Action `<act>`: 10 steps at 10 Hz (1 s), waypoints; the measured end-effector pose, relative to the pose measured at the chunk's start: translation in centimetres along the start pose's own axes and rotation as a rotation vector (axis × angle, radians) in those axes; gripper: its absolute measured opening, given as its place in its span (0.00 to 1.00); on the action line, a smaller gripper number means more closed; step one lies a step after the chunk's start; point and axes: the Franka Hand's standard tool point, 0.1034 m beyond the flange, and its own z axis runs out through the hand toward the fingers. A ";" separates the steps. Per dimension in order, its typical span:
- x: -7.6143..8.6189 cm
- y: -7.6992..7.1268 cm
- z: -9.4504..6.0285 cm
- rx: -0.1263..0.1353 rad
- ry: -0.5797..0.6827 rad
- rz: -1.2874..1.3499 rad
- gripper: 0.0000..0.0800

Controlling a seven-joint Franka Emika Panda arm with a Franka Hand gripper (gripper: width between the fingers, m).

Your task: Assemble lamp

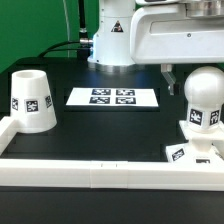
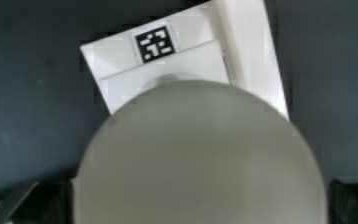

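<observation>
The rounded white bulb [image 1: 203,95] stands upright on its stem on the small square base [image 1: 193,153] at the exterior view's right, beside the white rail. My gripper [image 1: 200,80] is over the bulb's top with a finger on each side. One finger [image 1: 170,78] shows a small gap to the bulb, so the jaws look open. In the wrist view the bulb [image 2: 197,150] fills the frame between dark fingertips [image 2: 30,205], and the tagged base [image 2: 155,45] lies below it. The cone-shaped shade [image 1: 30,100] stands at the exterior view's left.
The marker board [image 1: 113,97] lies flat at the middle back. A long white rail [image 1: 90,170] runs along the front edge and up the left side. The robot's base [image 1: 110,40] stands behind the board.
</observation>
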 end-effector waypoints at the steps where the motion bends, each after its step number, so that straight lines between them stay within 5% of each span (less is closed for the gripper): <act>1: 0.0 0.0 0.0 -0.001 0.000 -0.075 0.87; 10: -0.6 -0.6 0.5 -0.020 -0.010 -0.748 0.87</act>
